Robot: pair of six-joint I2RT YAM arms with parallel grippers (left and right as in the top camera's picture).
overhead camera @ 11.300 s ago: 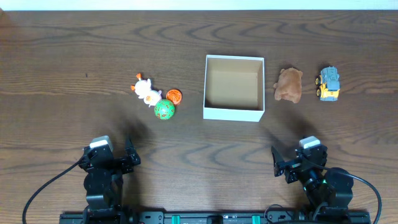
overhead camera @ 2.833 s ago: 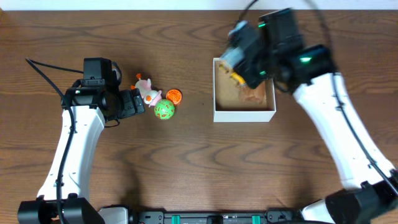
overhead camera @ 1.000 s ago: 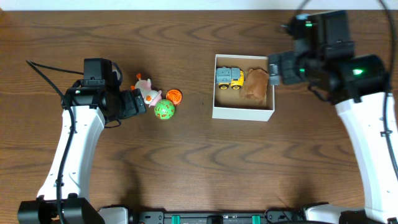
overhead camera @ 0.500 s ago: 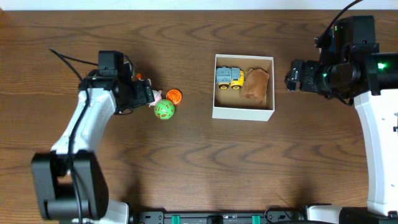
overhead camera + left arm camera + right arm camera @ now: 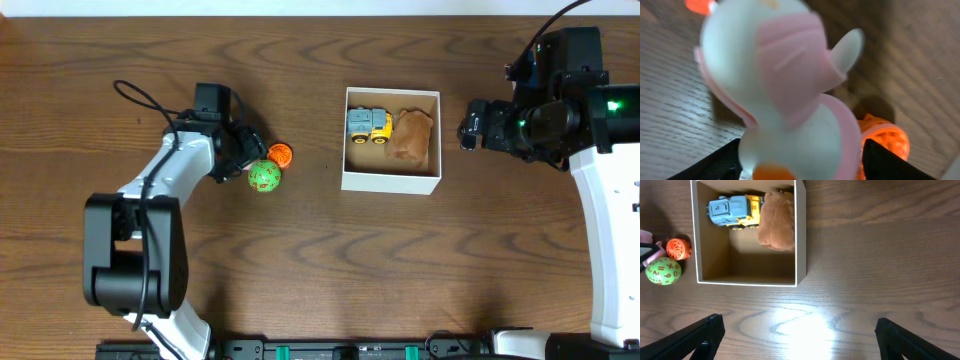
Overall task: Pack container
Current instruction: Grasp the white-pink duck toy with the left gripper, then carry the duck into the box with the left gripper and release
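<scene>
The container [image 5: 390,181] is a white-walled box with a brown inside; it also shows in the right wrist view [image 5: 800,235]. A grey and yellow toy truck [image 5: 367,125] and a brown plush [image 5: 412,136] lie in it. My left gripper [image 5: 245,152] is closing on a white and pink toy animal [image 5: 790,90], which fills the left wrist view between the fingers [image 5: 800,162] and is mostly hidden from overhead. My right gripper [image 5: 470,122] is open and empty to the right of the container, its fingers [image 5: 800,335] over bare table.
An orange ball [image 5: 280,154] and a green ball [image 5: 264,176] lie just right of the left gripper, left of the container. The orange ball [image 5: 882,137] sits close to the right of the toy.
My left arm has swung right and its gripper has come onto the white and pink toy. The right arm has risen and moved to beside the container.
</scene>
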